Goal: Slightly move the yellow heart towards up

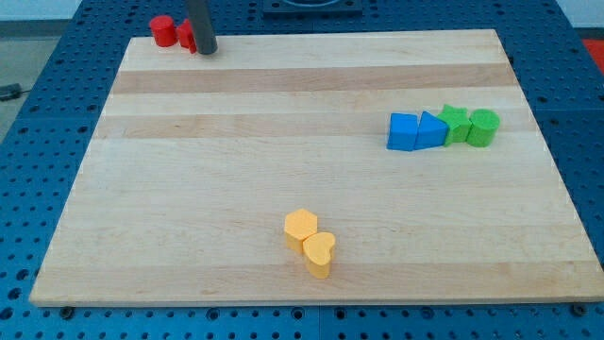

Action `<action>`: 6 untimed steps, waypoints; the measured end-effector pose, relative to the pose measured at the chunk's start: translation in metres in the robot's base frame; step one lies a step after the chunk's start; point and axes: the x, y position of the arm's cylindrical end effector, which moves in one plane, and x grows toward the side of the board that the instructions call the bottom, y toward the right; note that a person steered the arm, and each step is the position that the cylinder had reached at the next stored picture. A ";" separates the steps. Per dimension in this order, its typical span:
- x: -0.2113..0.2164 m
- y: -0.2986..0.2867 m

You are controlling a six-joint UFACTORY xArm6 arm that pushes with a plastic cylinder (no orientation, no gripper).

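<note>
A: Where's the yellow heart-shaped block (319, 254)?
B: 6 o'clock area of the pale wooden table (283, 113), touching the yellow hexagonal block (301, 227) at its 11 o'clock.
A: My tip (206, 50)?
B: 11 o'clock corner, against the red blocks (174, 32), well apart from the heart. No gripper fitted, only the rod.

The rod rises out of the view's top edge, so its upper length is cut off; my tip (206, 51) rests at the board's far left corner. A second red block (188, 35) stands partly hidden behind the rod (its shape cannot be made out), touching the red cylinder (164, 30). The green star-like block (457, 123) is in plain view, with the blue triangular block (431, 130) touching it on its left. The blue perforated table (57, 57) runs off every edge. A dark fixture (311, 5) at the top is cropped.
</note>
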 end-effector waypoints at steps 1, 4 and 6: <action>0.068 0.003; 0.373 0.043; 0.391 0.144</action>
